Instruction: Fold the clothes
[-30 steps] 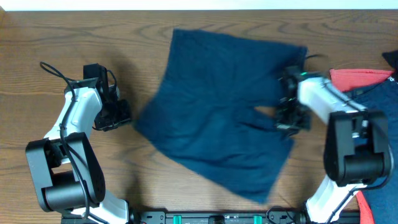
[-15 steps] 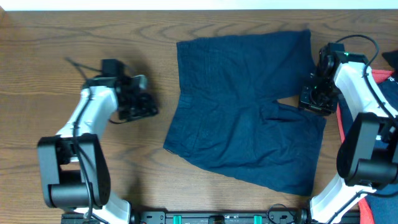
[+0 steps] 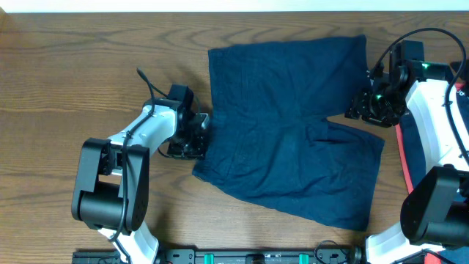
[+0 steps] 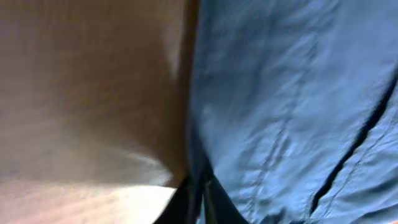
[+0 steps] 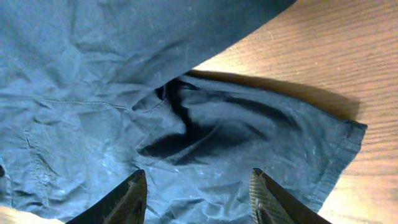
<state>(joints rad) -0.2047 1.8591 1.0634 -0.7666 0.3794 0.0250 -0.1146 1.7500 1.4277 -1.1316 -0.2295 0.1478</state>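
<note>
Shorts (image 3: 286,125) lie spread flat on the wooden table (image 3: 88,73), waist edge toward my left arm and the 2 short legs toward my right, with the notch between the legs opening to the right. That layout suits a fold along the middle, 1 leg over the other.

My left gripper (image 3: 196,138) sits low at the waist side. In its wrist view the fingertips are pressed together right where the fabric border meets the wood, so I judge them pinched on that edge. Gripping at the border makes sense: it gives me a corner to lift or drag without bunching the middle of the cloth.

My right gripper (image 3: 364,111) hangs above the notch with its fingers (image 5: 134,199) apart and nothing between them. Beneath it the cloth is rumpled, with a dark crease near the crotch. I judge this hand is placed to take a leg hem next.
</note>
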